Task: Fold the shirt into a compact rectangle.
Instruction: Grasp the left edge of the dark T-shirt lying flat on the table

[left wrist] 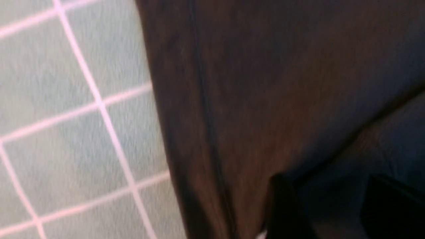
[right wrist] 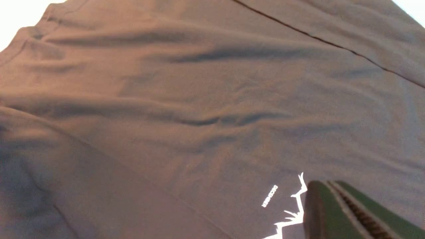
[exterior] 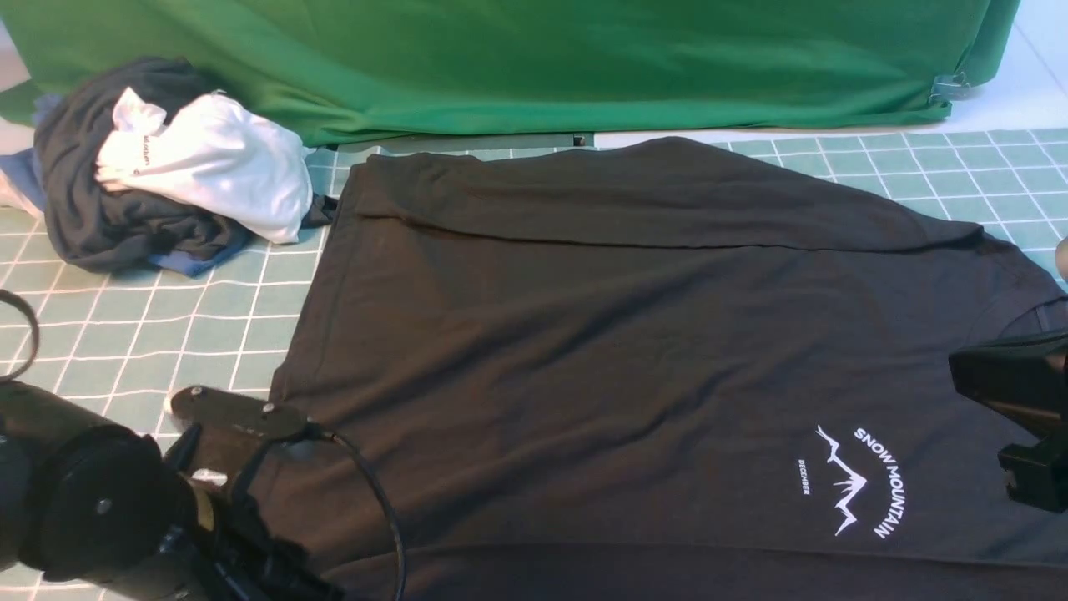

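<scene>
Shirt (exterior: pixel 584 334) is laid flat; 1 far-side fold is done, the near side folded in too. Left gripper (left wrist: pixel 327 192) is spread; right gripper (right wrist: pixel 327 199) is pressed together, empty.

The left arm (exterior: pixel 83 492) is seen as a rounded, matt black housing with a small grey screw head set in it. A flat dark plate (exterior: pixel 234 411) bearing two pale screws is mounted ahead of it, and a thin black cable (exterior: pixel 380 501) is looped from its end. The right arm (exterior: pixel 1014 384) is shown as glossy black angular blocks. The right gripper (right wrist: pixel 323 191) is faced in green, with a dark toothed strip along its seam. The left gripper (left wrist: pixel 327 186) is seen only as two dark, blurred fingers (left wrist: pixel 285 205).
</scene>
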### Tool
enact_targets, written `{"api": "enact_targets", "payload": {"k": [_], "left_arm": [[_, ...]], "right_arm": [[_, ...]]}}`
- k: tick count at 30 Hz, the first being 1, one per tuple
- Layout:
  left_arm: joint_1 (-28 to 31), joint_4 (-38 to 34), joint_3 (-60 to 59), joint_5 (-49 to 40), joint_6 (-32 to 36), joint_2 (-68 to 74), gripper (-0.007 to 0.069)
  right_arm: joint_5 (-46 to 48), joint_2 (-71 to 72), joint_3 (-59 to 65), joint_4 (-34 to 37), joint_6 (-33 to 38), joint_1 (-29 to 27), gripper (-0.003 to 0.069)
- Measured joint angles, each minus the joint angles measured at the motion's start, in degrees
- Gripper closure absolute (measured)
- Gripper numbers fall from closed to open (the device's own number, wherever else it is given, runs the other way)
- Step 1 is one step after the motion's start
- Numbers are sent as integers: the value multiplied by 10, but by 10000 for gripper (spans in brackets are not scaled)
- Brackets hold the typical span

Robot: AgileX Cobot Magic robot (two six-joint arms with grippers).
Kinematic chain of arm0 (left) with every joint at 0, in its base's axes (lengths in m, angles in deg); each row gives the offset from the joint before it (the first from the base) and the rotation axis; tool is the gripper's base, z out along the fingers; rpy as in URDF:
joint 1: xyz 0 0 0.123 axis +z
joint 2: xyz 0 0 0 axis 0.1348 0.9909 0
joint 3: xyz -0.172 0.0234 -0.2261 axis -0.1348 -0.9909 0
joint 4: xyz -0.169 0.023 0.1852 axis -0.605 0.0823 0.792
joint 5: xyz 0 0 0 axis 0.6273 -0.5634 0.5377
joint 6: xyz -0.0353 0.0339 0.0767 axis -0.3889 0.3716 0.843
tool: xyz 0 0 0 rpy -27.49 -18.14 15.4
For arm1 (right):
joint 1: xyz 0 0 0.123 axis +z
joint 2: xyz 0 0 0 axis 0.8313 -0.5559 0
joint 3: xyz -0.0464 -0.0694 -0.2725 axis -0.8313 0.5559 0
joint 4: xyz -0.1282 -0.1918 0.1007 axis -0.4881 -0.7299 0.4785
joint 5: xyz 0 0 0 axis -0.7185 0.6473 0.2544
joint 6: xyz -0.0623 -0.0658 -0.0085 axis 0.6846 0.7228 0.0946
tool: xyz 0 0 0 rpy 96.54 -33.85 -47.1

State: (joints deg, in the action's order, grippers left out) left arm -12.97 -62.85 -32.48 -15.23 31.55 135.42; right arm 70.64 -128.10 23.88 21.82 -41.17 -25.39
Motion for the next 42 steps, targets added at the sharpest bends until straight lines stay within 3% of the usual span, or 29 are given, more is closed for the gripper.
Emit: {"api": "enact_targets", "payload": {"k": [4,8,11,18,22,32,36,42], "left_arm": [[0,0,0,12,0,21,166],[0,0,0,15,0,34,162],[0,-3,0,15,0,35,206],[0,-7,13,-30,0,29,559],[0,-8,31,-55,0,16,605],[0,3,43,-106,4,-1,586],[0,11,43,-104,4,-1,502],[0,11,43,-95,4,4,313]], "right_arm": [[0,0,0,0,-6,0,654],[-2,0,0,0,-9,0,654],[-2,0,0,0,-9,0,654],[-2,0,0,0,-10,0,654],[-2,0,0,0,-10,0,654],[-2,0,0,0,-10,0,654],[-2,0,0,0,-10,0,652],[-3,0,0,0,-10,0,651]]}}
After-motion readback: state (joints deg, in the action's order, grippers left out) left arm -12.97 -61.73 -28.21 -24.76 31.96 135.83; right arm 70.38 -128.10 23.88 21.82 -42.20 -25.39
